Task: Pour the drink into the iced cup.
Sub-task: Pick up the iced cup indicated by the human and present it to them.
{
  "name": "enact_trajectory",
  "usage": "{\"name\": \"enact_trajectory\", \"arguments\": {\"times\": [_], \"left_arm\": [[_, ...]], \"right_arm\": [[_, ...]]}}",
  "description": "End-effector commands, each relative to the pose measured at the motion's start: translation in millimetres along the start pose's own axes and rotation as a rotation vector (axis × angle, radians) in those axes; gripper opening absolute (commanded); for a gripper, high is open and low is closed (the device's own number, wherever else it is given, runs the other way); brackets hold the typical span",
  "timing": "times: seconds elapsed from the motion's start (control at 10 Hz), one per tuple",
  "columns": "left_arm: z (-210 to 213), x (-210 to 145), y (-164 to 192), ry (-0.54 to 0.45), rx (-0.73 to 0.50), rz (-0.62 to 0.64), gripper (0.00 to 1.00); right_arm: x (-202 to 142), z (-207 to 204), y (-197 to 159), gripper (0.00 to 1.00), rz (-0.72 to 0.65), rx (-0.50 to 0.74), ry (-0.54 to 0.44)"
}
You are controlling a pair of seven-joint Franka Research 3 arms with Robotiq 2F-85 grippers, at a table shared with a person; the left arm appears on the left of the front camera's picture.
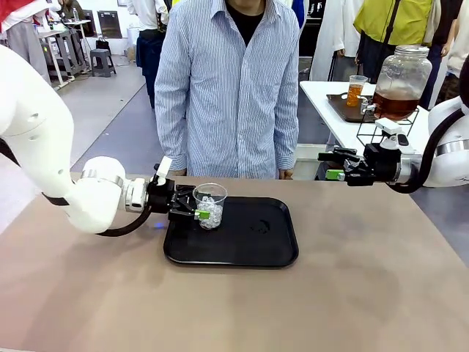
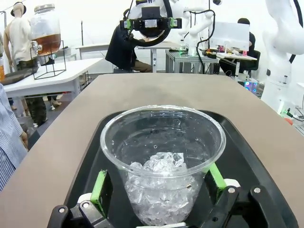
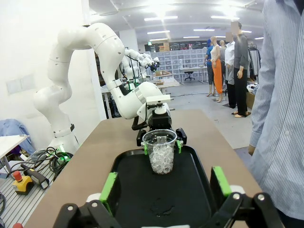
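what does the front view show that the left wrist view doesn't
Front: the person's striped shirt front and the left arm's white links. Left wrist: a close look over the rim of the iced cup at its ice, a green pad on each side. Both: that cup, the black tray, the jar of amber drink, the right jaws open.

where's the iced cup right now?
Front view: the iced cup stands at the left end of the black tray, left of table centre, between the open fingers of the left gripper.
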State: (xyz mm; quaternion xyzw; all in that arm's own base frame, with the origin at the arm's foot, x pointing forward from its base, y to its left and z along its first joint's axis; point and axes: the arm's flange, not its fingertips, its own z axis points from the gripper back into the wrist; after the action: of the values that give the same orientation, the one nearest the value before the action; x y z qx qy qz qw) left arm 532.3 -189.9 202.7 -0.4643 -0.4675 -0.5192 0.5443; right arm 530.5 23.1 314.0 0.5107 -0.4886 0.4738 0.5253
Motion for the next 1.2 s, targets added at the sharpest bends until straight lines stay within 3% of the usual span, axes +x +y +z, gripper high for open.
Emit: {"name": "enact_trajectory", "arguments": {"times": [0.0, 0.6, 0.8, 1.1], "left_arm": [[-9.5, -4.8, 2.1, -0.009, 0.023, -0.034, 1.00], [-21.0, -7.5, -3.6, 0.013, -0.014, -0.048, 1.00], [-18.8, -7.6, -5.0, 0.002, 0.004, -0.064, 0.64], [-17.5, -2.0, -10.9, -0.029, -0.007, -0.076, 0.64]], "right_arm": [[4.1, -1.0, -1.6, 1.00, -0.009, 0.011, 0.004], [4.1, -1.0, -1.6, 1.00, -0.009, 0.011, 0.004], [4.1, -1.0, -1.6, 1.00, -0.009, 0.011, 0.004], [4.1, -1.0, -1.6, 1.00, -0.009, 0.011, 0.004]]}}
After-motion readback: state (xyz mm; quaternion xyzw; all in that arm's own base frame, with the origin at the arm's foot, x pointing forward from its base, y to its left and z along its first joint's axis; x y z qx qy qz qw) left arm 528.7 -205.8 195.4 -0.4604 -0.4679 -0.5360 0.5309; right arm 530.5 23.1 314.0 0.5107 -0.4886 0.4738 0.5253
